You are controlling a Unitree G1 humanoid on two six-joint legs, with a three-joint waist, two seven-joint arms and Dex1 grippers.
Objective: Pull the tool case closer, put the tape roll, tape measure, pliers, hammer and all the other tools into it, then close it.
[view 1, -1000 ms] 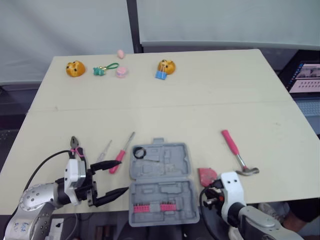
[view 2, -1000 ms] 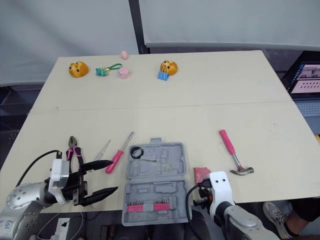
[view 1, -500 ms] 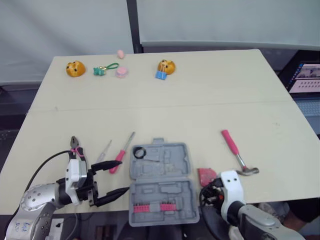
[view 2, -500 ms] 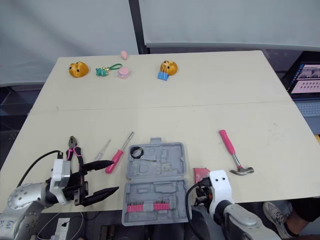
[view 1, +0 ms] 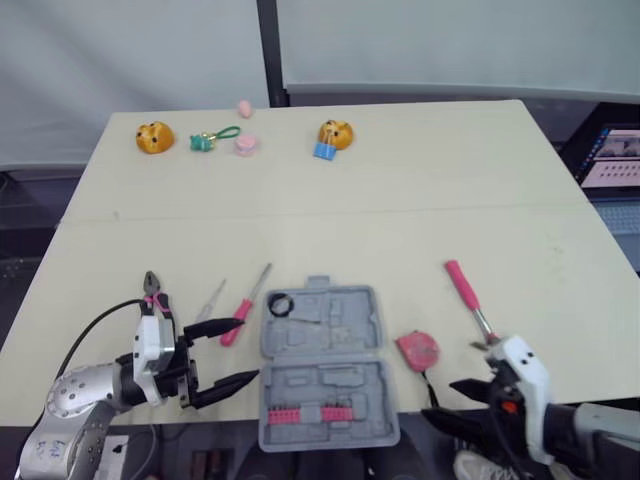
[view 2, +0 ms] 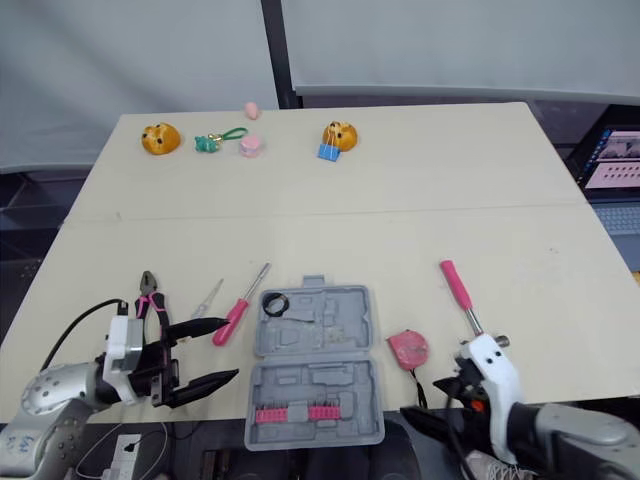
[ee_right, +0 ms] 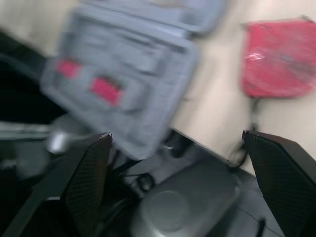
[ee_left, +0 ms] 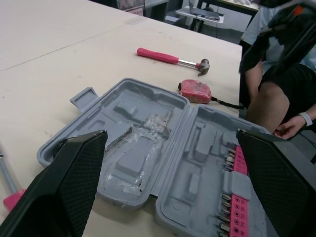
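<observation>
Progress looks early to you: the grey moulded-plastic tool case lies open at the near edge of the beige surface, with the black tape roll in its far half. The red tape measure, pink-handled steel hammer, pink-gripped pliers and pink-handled screwdriver lie outside. The left pincer and right pincer gape empty either side.

The tool case is matt grey moulded plastic, with crinkled glossy film in one recess. The hammer has a smooth pink handle and a shiny metal neck and head. The tape measure looks dull red. The table is smooth, matt beige.
</observation>
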